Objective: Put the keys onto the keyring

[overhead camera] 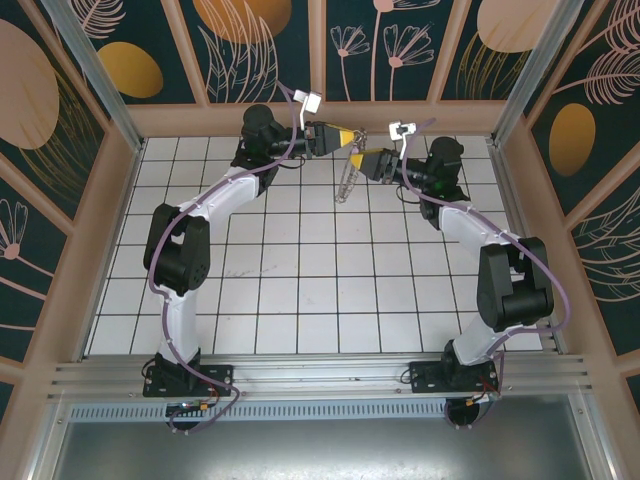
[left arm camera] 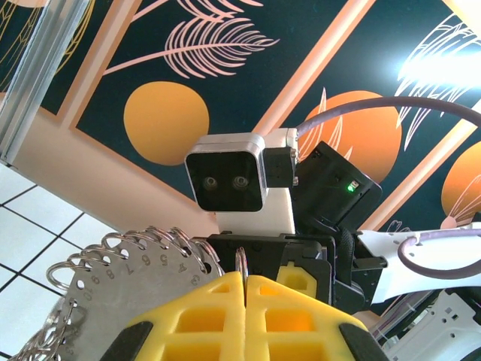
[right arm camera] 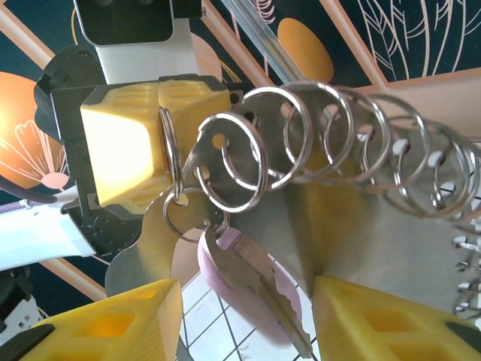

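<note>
My left gripper (left arm camera: 244,280) is clamped on a small ring (left arm camera: 241,259) of the keyring (left arm camera: 105,301), upper middle of the top view. My right gripper (right arm camera: 244,293) stands apart around the key (right arm camera: 253,277); it doesn't grip it yet. Threading isn't underway; next the right gripper needs to close on the key.

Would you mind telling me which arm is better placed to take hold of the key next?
Right, probably. The key hangs between the spread fingers of the right tool, while the left tool is shut on a small wire ring of the keyring, so it is occupied.
</note>
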